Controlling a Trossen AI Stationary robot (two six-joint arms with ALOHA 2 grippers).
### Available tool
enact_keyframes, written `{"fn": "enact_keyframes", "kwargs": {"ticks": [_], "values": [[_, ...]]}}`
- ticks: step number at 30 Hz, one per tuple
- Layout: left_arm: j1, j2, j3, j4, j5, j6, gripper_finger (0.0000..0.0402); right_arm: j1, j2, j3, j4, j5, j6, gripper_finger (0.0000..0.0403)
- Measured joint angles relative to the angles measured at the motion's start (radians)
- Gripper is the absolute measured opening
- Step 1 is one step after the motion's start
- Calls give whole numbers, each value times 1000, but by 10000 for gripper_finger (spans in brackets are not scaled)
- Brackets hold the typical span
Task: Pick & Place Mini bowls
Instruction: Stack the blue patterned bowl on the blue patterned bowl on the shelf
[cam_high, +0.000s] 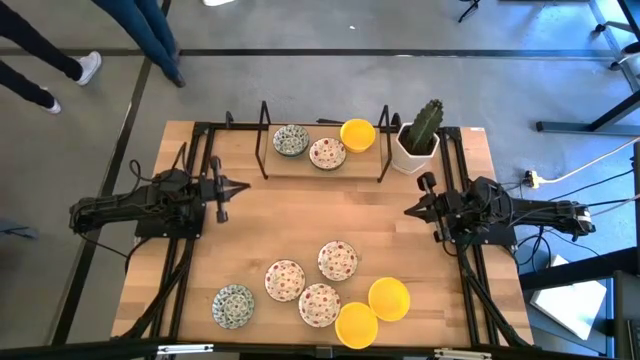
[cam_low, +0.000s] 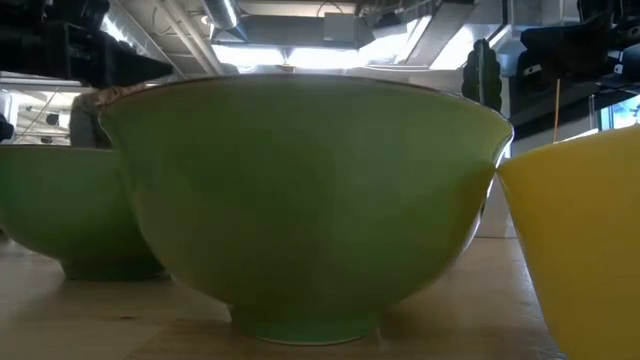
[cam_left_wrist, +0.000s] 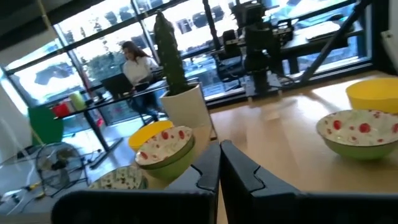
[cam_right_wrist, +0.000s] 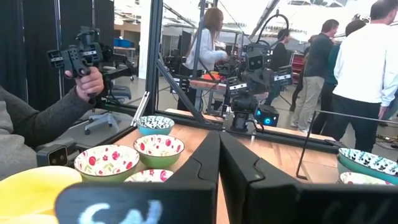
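Both arms are waiting with jaws shut and empty: left gripper (cam_high: 240, 187), right gripper (cam_high: 410, 211). Six mini bowls (cam_high: 338, 260) are sitting near-desk, three on the far rack (cam_high: 322, 168). Next move probably calls for opening over one.

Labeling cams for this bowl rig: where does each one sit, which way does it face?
High: overhead, straight down on the table; left gripper and right gripper shut, apart.
Low: at tabletop height, bowls fill the frame; dark arm parts at the top corners.
Left wrist: looks across the table past its shut fingers to the cactus.
Right wrist: looks across past its shut fingers to the left arm.
Shared: left wrist and high both show the cactus.
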Motion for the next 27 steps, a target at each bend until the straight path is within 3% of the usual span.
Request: {"fn": "enact_keyframes", "kwargs": {"ticks": [13,20,27], "values": [[0,0,0,-21,71,-119,3,0,0,0,-3,0,-69,10],[0,6,12,170,65,-199,3,0,0,0,-22,0,-72,10],[-54,180,170,55,67,-299,3,0,0,0,-22,0,-70,10]]}}
